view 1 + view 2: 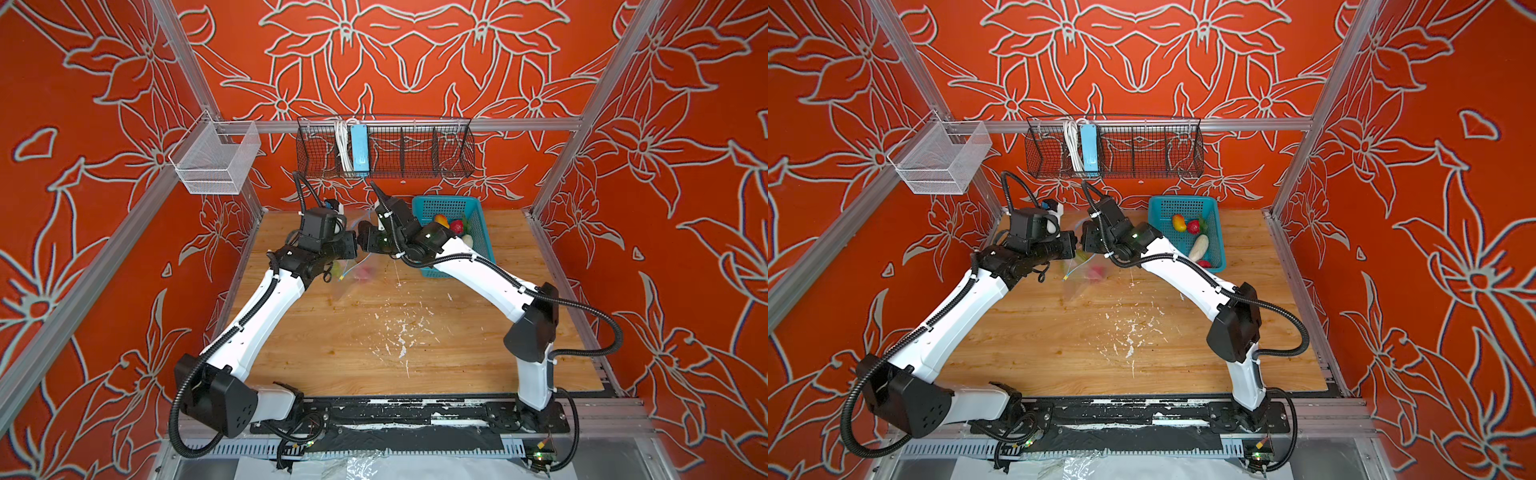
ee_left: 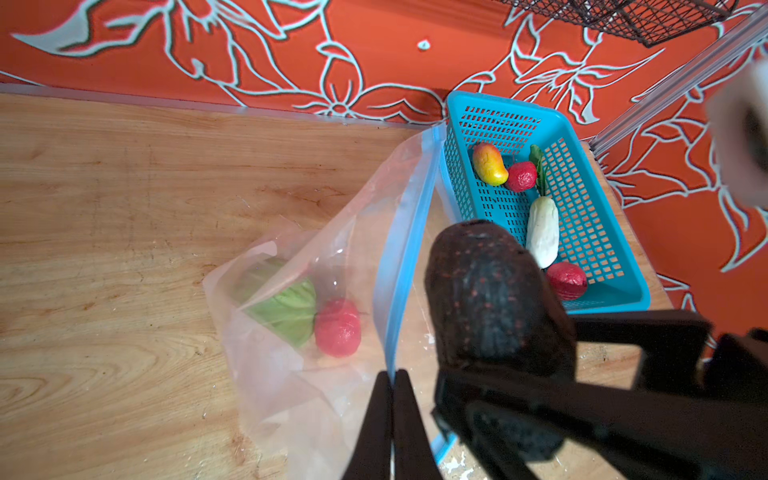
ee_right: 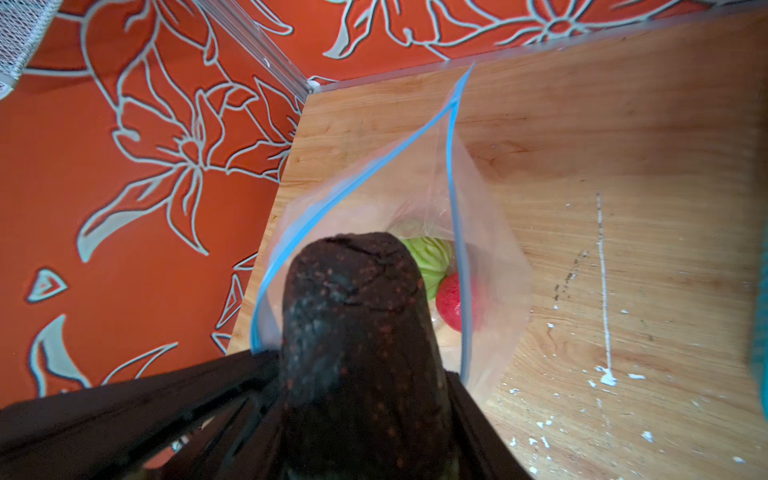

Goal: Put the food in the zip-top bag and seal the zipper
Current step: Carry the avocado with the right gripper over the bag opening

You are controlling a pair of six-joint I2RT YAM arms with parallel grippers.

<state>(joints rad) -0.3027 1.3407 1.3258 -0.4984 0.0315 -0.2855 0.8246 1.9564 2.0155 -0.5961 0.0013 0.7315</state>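
The clear zip-top bag [image 2: 291, 374] hangs over the wooden table, its mouth spread open. My left gripper [image 2: 394, 374] is shut on the blue zipper [image 2: 409, 232] at one end of the mouth. Inside the bag lie a green cabbage [image 3: 430, 257] and a red strawberry [image 3: 453, 301]. My right gripper [image 3: 361, 374] is shut on the dark avocado [image 3: 357, 332], which is held just above the bag's open mouth. In both top views the two wrists meet over the bag [image 1: 357, 274] near the table's back.
The teal basket [image 2: 498, 104] beside the bag holds a mango [image 2: 489, 164], a strawberry [image 2: 521, 176], a green leaf [image 2: 538, 166], a white radish [image 2: 542, 230] and a dark red fruit [image 2: 567, 280]. A black wire rack with a power strip [image 1: 358, 147] hangs on the back wall. A white mesh bin [image 1: 216, 160] hangs on the left.
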